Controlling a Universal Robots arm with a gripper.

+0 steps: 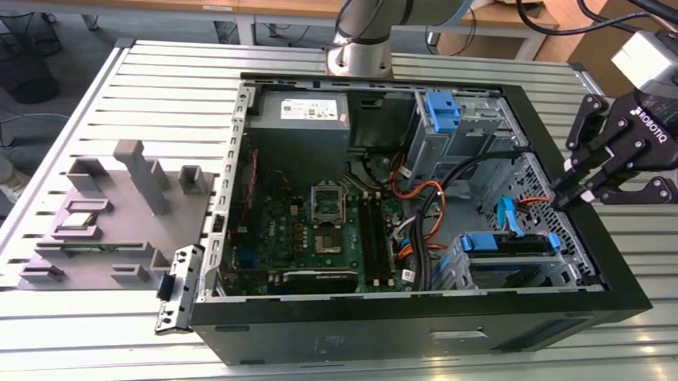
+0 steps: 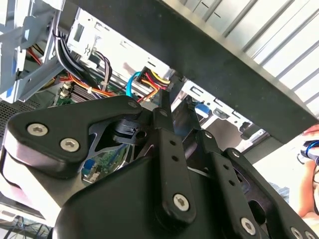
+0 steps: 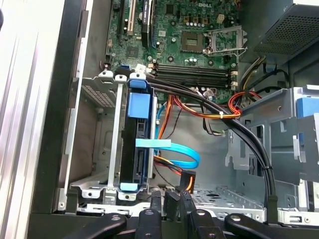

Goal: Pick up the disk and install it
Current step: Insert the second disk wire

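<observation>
**Claw partly open at the case rim, disk seated in its bay**

While I watch from the exterior view, my claw (image 1: 564, 198) hangs at that view's right, over the rim of the open computer case (image 1: 317, 349), which lies on its side on the slatted metal worktop (image 1: 170, 87). Its black fingers are partly open, the tips reaching just inside the case wall, near an orange-ended cable. In the first wrist view the fingertips (image 3: 172, 199) stand apart just beside that cable plug (image 3: 187, 180); in the second wrist view the fingers (image 2: 164, 124) point into the case as a narrow pair.

I see the disk (image 1: 506, 242) standing in the drive bay at the case's front corner, close to the claw but not touching it. Its blue carrier rails show along the top edge. In the first wrist view it (image 3: 138, 144) sits upright in the metal cage (image 3: 97, 144), a light blue flat cable (image 3: 174, 152) running out from its side.

Deeper in the case I see the green motherboard (image 1: 307, 230), the grey power-supply box (image 1: 298, 119), and a blue caddy (image 1: 442, 111) in an upper bay. On the worktop at the exterior view's left rests a grey parts fixture (image 1: 106, 214).
</observation>
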